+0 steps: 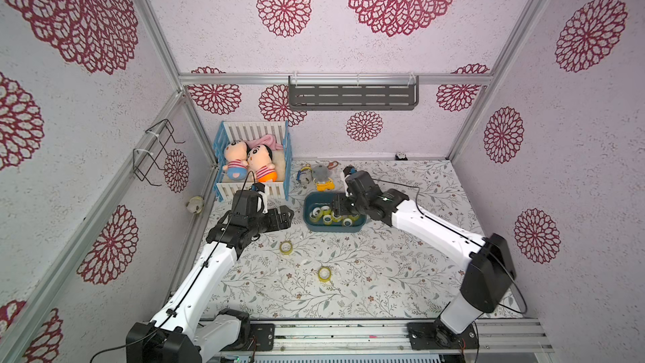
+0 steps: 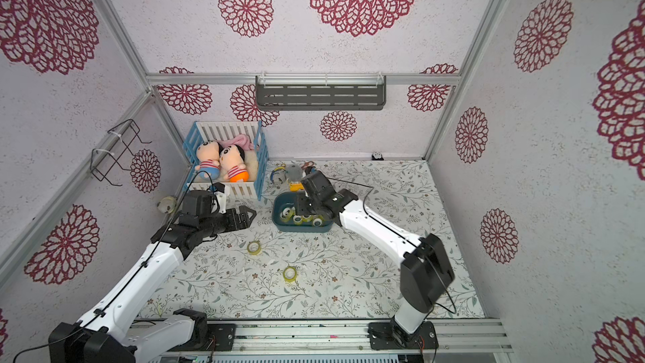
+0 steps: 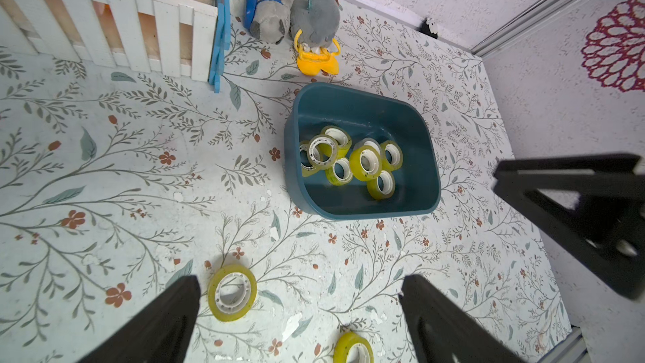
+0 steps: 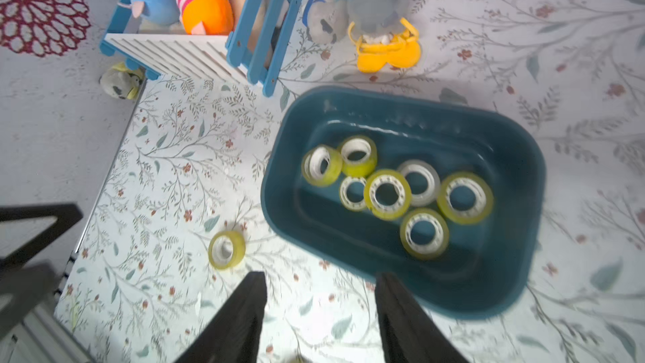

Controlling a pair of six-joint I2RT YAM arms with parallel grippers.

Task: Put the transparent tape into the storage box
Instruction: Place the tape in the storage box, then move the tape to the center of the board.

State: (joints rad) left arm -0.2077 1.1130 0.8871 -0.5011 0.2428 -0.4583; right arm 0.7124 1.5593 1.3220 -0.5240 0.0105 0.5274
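Note:
The dark teal storage box (image 1: 316,228) (image 2: 283,225) (image 3: 349,106) (image 4: 453,274) sits mid-table and holds several yellowish transparent tape rolls (image 1: 327,218) (image 4: 386,194). Two more tape rolls lie flat on the table nearer the front, one (image 1: 286,247) (image 2: 254,247) (image 3: 232,291) (image 4: 227,249) and another (image 1: 324,274) (image 2: 290,273) (image 3: 352,347). My right gripper (image 1: 338,208) (image 4: 321,291) hangs over the box's near right side, open and empty. My left gripper (image 1: 287,217) (image 3: 300,295) hovers left of the box, open and empty, near the farther loose roll.
A blue-and-white toy crib (image 1: 253,183) with plush dolls stands at the back left. Grey plush toys (image 1: 319,174) lie just behind the box. A small plush (image 1: 194,204) rests against the left wall. A grey shelf (image 1: 352,96) hangs on the back wall.

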